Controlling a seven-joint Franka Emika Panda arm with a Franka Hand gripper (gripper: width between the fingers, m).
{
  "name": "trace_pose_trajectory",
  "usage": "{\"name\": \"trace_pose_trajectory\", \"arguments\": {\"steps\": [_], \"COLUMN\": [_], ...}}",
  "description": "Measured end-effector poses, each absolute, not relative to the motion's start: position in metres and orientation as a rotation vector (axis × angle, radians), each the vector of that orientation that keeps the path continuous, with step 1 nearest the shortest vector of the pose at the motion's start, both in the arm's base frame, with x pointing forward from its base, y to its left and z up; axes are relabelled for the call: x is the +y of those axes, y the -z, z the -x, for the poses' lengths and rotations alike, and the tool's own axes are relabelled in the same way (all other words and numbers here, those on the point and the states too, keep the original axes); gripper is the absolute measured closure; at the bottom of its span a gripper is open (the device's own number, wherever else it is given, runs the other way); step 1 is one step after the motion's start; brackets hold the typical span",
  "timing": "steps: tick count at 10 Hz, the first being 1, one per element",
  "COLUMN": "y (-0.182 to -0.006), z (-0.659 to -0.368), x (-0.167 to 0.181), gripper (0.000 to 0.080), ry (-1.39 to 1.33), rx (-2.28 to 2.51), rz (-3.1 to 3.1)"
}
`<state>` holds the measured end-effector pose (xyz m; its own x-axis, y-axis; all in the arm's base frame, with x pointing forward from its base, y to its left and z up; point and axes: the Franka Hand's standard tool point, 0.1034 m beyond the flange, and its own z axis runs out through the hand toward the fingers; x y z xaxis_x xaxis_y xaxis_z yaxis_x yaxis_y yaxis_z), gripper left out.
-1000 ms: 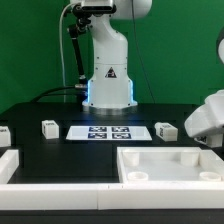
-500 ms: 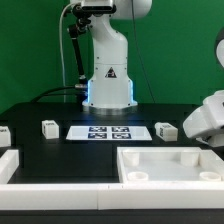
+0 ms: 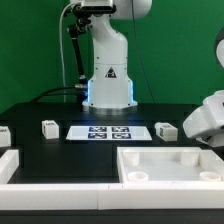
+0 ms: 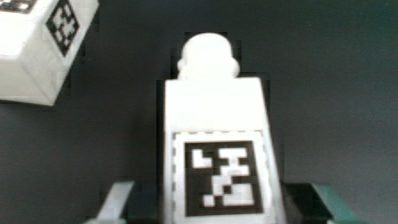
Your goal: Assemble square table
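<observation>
A robotics lab test station. A white robot arm (image 3: 108, 70) with a glowing blue base stands at the far edge of a black table (image 3: 60, 155), before a plain green backdrop (image 3: 30, 50). The marker board (image 3: 110, 132) lies flat on the table, and a white table leg (image 4: 217, 130) carries a printed tag.

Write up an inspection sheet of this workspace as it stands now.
Surface: black table, marker board flat on it.
Job's things: square top at front; one leg inside the gripper; loose leg off the board's left in the exterior view, another leg off its right.
Clutter: nothing seen.
Grippers: straddles that leg; contact unclear.
Cables: black cable beside the arm.
Surroundings: green backdrop; white border rails.
</observation>
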<state>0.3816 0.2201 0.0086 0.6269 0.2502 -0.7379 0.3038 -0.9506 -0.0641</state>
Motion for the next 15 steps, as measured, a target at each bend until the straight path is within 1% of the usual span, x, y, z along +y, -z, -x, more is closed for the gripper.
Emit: {"name": "trace_pose_trajectory", "arguments": {"steps": [1, 3, 4, 5, 6, 7, 9, 10, 12, 13, 14, 15], "y": [-0.015, -0.067, -0.09, -0.109, -0.112, -0.106, -0.108, -0.115, -0.146, -0.16, -0.164, -0.162], "z": [-0.386, -0.418, -0.43, -0.429, -0.43, -0.439, -0.441, -0.465, -0.521, -0.532, -0.536, -0.539], "x": [0.216, 0.194, 0.183, 0.173, 0.169, 0.173, 0.17, 0.159, 0.137, 0.128, 0.125, 0.127], "gripper": [0.0511, 0.0511, 0.0511, 0.0511, 0.051, 0.051, 0.051, 0.051, 0.051, 0.051, 0.051, 0.051], "ry": [1.256, 1.2, 1.142, 1.149, 1.125, 0.974, 0.792, 0.674, 0.465, 0.406, 0.316, 0.177], "rx": [0.506, 0.571, 0.59, 0.57, 0.555, 0.555, 0.564, 0.622, 0.602, 0.59, 0.649, 0.627], "rz": [-2.77, -2.812, -2.843, -2.836, -2.856, -2.925, -2.987, -3.037, -3.131, -3.149, -3.139, -3.162]}}
